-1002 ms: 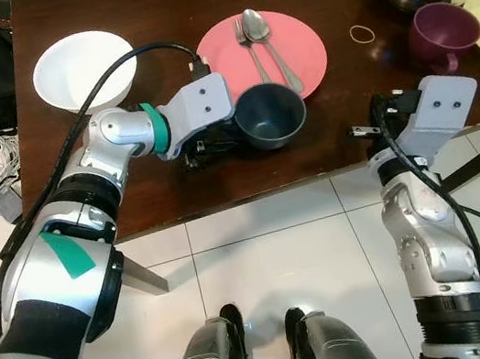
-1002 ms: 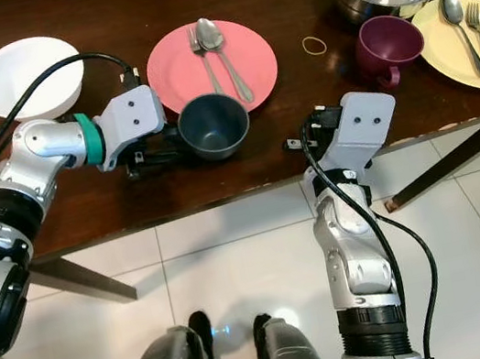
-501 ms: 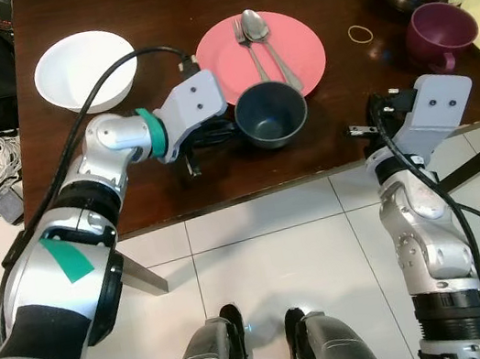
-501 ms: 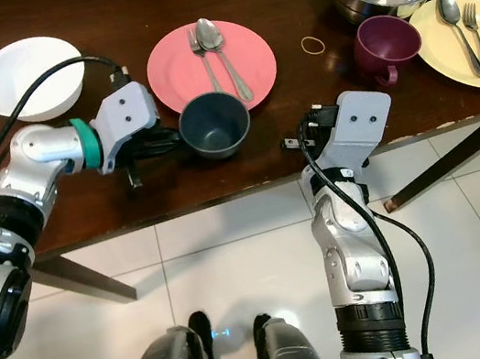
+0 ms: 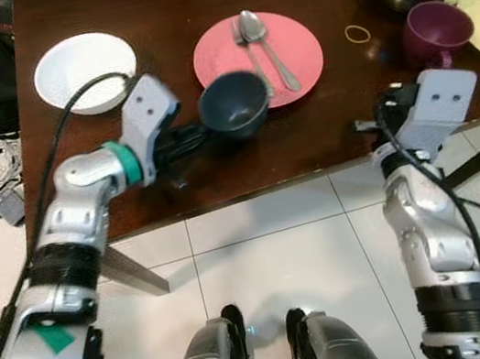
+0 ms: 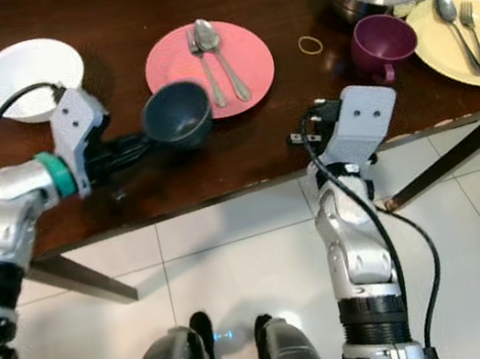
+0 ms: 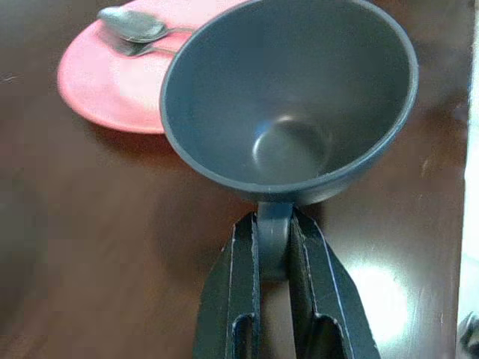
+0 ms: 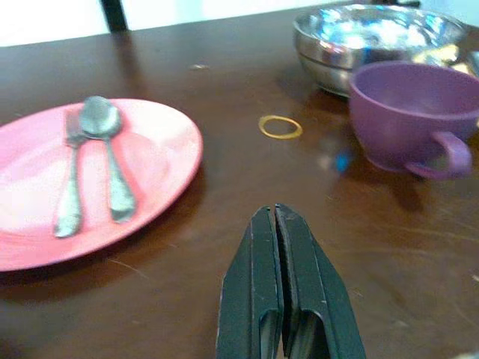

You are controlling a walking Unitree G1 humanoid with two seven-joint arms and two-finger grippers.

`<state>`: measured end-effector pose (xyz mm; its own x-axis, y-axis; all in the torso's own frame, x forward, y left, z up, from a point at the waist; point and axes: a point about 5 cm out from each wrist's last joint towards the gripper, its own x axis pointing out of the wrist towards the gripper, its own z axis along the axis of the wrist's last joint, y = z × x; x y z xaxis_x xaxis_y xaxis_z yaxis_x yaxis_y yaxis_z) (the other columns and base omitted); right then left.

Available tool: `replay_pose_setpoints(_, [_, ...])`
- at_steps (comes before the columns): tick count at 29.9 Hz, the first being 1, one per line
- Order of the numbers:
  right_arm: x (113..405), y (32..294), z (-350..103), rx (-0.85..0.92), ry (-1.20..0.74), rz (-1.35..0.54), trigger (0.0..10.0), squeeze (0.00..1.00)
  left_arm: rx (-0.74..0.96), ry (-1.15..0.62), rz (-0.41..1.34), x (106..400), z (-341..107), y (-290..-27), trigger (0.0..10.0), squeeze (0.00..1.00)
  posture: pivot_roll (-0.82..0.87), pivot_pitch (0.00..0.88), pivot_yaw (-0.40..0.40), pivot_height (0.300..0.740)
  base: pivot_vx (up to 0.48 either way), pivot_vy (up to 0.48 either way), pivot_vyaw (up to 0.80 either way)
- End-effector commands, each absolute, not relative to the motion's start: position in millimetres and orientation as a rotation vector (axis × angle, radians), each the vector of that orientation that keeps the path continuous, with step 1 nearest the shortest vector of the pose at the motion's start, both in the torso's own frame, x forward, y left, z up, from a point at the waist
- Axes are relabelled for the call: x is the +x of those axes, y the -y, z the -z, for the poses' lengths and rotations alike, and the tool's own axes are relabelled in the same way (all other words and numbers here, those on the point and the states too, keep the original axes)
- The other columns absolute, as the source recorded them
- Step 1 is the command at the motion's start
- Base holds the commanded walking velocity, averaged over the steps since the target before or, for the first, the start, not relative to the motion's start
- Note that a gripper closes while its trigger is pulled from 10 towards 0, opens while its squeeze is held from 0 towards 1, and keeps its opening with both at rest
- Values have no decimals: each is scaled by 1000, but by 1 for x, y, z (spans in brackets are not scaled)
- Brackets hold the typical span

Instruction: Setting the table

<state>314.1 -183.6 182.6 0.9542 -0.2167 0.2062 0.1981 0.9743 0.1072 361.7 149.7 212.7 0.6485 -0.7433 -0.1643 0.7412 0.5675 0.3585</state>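
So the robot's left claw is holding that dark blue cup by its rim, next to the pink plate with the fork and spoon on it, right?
Not quite. The left claw holds the dark blue cup by its handle, not its rim; the left wrist view shows the fingers clamped on either side of the handle. The rest is right: the pink plate beside it carries a fork and a spoon.
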Motion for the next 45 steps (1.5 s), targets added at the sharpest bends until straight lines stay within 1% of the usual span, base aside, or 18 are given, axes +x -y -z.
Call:
replay_pose_setpoints(1, [314,184,-174,75,180,218,10000,0,430,-10,870,360,-211,-149,10000,0,104,167,91,740,0,0,0])
replay_pose_setpoints(3, [315,182,-177,71,188,216,10000,0,458,-43,847,357,-213,-157,10000,0,117,161,99,740,0,0,0])
replay_pose_setpoints(4, [316,181,-180,73,200,213,10000,0,520,-57,845,353,-215,-166,10000,0,126,156,104,740,0,0,0])
replay_pose_setpoints(5, [316,181,-180,73,200,213,10000,0,520,-57,845,353,-215,-166,10000,0,126,156,104,740,0,0,0])
replay_pose_setpoints(6, [317,178,-183,83,216,206,10000,0,602,-95,807,352,-224,-188,10000,0,141,149,111,740,0,0,0])
replay_pose_setpoints(10, [317,176,-182,87,218,203,10000,0,638,-114,765,351,-231,-197,10000,0,145,145,114,740,0,0,0])
replay_pose_setpoints(13, [317,172,-180,94,214,195,10000,0,724,-149,747,353,-228,-203,10000,0,143,139,118,740,0,0,0])
replay_pose_setpoints(20, [317,171,-177,96,211,194,10000,0,693,-174,707,361,-217,-204,10000,0,134,137,118,740,0,0,0])
replay_pose_setpoints(22, [316,171,-173,95,200,193,10000,0,565,-143,630,370,-208,-193,10000,0,122,136,114,740,0,0,0])
replay_pose_setpoints(26, [316,171,-173,95,200,193,10000,0,565,-143,630,370,-208,-193,10000,0,122,136,114,740,0,0,0])
replay_pose_setpoints(27, [315,171,-172,96,197,190,10000,0,536,-132,626,370,-206,-189,10000,173,119,137,109,740,0,0,0])
replay_pose_setpoints(28, [315,171,-172,96,197,190,10000,0,536,-132,626,370,-206,-189,10000,173,119,137,109,740,0,0,0])
replay_pose_setpoints(29, [315,170,-172,95,195,188,10000,0,516,-128,633,369,-204,-186,10000,1000,119,136,105,740,0,0,0])
replay_pose_setpoints(35, [317,168,-172,94,193,176,10000,0,426,-106,699,361,-209,-181,10000,1000,128,136,101,740,0,0,0])
replay_pose_setpoints(41, [318,166,-171,95,191,169,10000,0,374,-69,706,356,-217,-189,10000,1000,132,140,102,740,0,0,0])
replay_pose_setpoints(42, [318,166,-171,96,190,168,10000,0,374,-47,699,353,-218,-195,10000,0,134,142,100,740,0,0,0])
replay_pose_setpoints(44, [318,166,-171,96,190,168,10000,0,374,-47,699,353,-218,-195,10000,0,134,142,100,740,0,0,0])
replay_pose_setpoints(45, [318,165,-171,96,189,166,10000,0,374,-47,706,349,-216,-202,10000,0,135,144,100,740,0,0,0])
